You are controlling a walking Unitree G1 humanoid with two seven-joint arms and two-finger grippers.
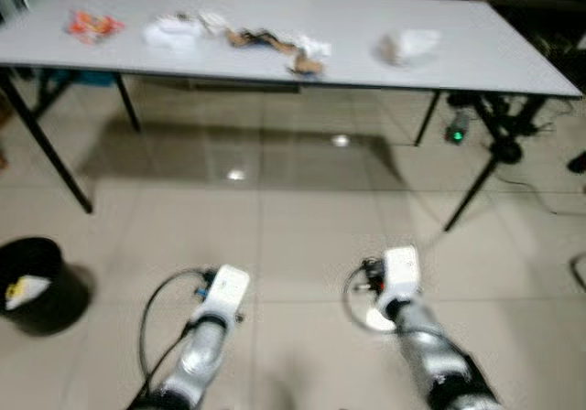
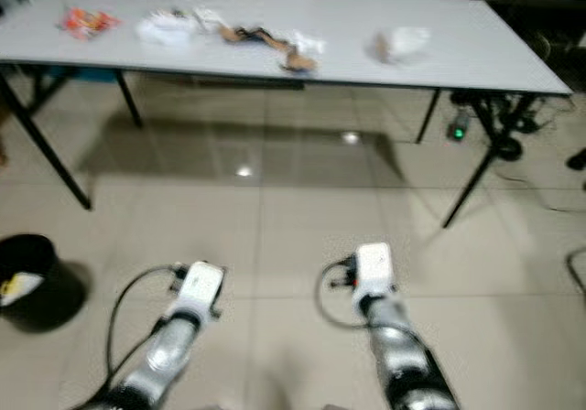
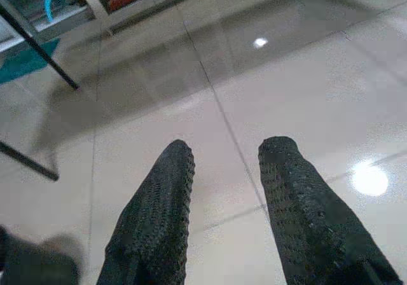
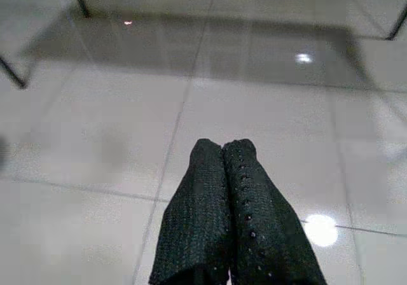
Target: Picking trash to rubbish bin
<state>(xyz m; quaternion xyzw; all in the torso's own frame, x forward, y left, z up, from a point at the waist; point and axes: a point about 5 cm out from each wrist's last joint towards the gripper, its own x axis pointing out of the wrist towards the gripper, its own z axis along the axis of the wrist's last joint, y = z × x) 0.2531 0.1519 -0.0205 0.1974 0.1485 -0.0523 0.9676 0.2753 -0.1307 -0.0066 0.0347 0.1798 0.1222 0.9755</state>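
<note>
Crumpled white paper (image 1: 409, 46) and wrappers (image 1: 275, 46) lay on the far table (image 1: 513, 62), light and soft, so you could pinch any raised fold. Your left gripper (image 3: 226, 170) was parted and empty, your right gripper (image 4: 222, 164) closed on nothing; the rubbish bin (image 1: 37, 286) stood near left.

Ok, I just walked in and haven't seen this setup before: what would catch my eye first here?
Most likely the long grey table ahead, strewn with trash: an orange wrapper at its left end, white and brown scraps in the middle, a crumpled white wad towards the right. Next, the black rubbish bin on the tiled floor at the robot's left, with something pale already inside.
</note>
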